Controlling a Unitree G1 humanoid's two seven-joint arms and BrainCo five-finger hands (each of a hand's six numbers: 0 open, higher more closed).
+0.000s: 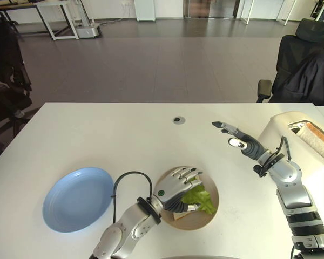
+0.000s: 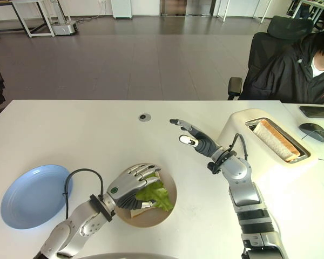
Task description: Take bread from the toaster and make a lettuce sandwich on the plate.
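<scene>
A dull grey tiled floor point(image 1: 151, 59) stretches behind a smooth white table point(image 1: 124, 140) in an open room. At the table's right edge sits a rounded, glossy cream toaster point(image 2: 243, 127), a thick, brown-crusted, porous slice of bread point(image 2: 275, 139) standing tilted in its slot. Toward the left lies a round, shallow, matte pale-blue plate point(image 1: 75, 199), and just beside it, nearer the centre, a smaller round tan dish point(image 1: 213, 205) with a wood-like finish. The metallic left hand point(image 1: 173, 189) rests over that dish, its fingers spread just above a crinkled, bright green lettuce point(image 2: 159, 197) leaf lying on a second pale slice point(image 2: 131, 212) in the dish. The right hand point(image 2: 191, 135) hovers above the bare tabletop between dish and toaster, fingers stretched out and spread, holding nothing. A small round metal grommet point(image 1: 179, 120) is set into the tabletop farther back.
</scene>
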